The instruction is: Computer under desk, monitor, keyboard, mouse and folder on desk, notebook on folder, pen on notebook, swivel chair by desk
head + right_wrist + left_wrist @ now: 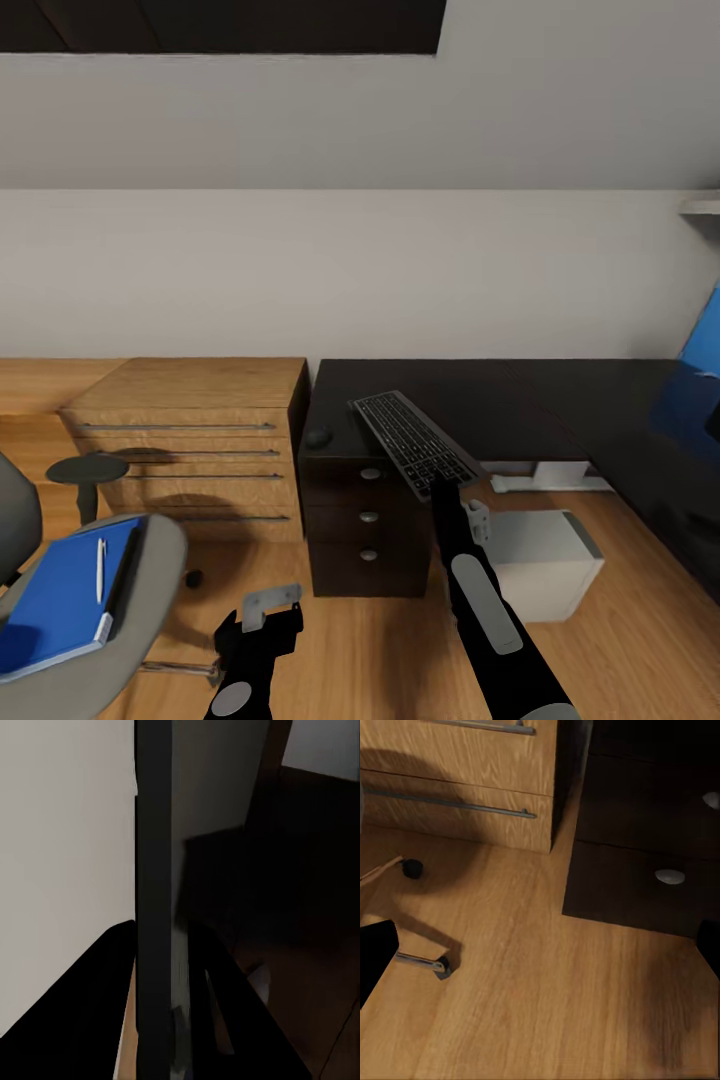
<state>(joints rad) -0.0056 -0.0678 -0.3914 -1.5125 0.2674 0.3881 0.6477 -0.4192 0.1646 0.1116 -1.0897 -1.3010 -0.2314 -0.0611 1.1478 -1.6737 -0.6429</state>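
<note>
My right pincer (447,487) is clamped on the near end of the keyboard (413,441), which juts tilted ahead of it over the bench (520,395), so I'd level it and lower gently, well in from the edge, before letting go.

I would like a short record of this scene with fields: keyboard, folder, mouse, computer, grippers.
keyboard: held tilted by the right gripper, above the desk edge; keyboard
folder: blue folder on the chair seat, pen on top
mouse: dark mouse on the desk corner
computer: grey box on the floor
left gripper: left gripper low, holding nothing
</note>
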